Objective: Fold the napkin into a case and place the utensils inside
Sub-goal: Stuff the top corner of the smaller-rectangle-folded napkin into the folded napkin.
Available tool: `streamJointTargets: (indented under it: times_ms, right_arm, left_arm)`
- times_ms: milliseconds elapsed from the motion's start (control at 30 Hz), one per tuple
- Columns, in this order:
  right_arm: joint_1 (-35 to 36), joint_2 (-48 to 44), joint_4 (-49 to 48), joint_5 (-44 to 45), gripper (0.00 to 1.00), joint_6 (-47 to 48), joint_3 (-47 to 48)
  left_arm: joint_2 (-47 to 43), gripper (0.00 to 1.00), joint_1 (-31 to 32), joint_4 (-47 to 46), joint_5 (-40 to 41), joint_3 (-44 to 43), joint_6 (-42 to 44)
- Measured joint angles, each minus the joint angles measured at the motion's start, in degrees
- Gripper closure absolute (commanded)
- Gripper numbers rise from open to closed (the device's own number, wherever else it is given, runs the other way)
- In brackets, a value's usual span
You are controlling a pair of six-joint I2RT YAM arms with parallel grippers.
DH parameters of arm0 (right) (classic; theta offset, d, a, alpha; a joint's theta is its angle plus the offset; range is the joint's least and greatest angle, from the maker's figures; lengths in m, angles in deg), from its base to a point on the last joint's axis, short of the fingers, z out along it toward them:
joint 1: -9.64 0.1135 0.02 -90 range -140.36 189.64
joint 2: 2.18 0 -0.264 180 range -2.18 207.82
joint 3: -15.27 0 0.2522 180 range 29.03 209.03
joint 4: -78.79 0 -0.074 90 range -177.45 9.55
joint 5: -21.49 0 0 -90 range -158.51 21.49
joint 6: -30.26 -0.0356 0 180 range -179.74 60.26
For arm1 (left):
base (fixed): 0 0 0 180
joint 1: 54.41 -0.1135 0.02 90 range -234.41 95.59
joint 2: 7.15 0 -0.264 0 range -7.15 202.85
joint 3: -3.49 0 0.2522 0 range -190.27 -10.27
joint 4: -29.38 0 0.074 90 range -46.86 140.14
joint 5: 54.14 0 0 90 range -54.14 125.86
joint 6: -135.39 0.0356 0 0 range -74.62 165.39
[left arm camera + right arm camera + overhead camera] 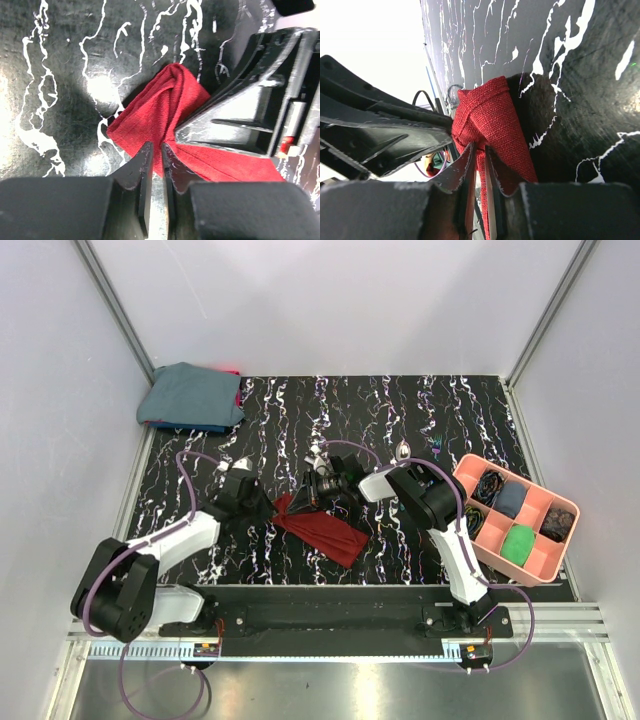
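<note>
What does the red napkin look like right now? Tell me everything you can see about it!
The napkin is dark red, thin woven cloth, folded and bunched into a crumpled wedge. It lies on the black marbled table. The right gripper pinches one end, cloth showing between its fingers; the left gripper pinches a corner where the folds gather.

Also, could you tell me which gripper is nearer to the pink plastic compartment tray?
Right. The right gripper pinches the dark red cloth napkin mid-table; the left gripper is at its corner farther from the pink plastic compartment tray.
</note>
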Motion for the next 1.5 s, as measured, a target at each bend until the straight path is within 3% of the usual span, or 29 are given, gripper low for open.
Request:
streamJointTargets:
  times_ms: [433,767,1367,1500]
  right_arm:
    - [0.0,0.0,0.0,0.0,0.82,-0.02,0.0]
    - [-0.09,0.0,-0.02,-0.02,0.82,-0.02,0.0]
    - [-0.09,0.0,-0.04,-0.07,0.82,-0.22,0.0]
    - [-0.09,0.0,0.02,-0.07,0.82,-0.2,0.0]
  left_arm:
    - [3.17,0.7,0.39,0.17,-0.44,-0.11,-0.63]
    - [0.26,0.61,1.99,0.24,-0.39,-0.09,-0.81]
    - [3.19,0.76,3.23,2.6,1.97,-0.79,-0.35]
    - [3.19,0.88,3.3,2.97,3.34,-1.01,0.0]
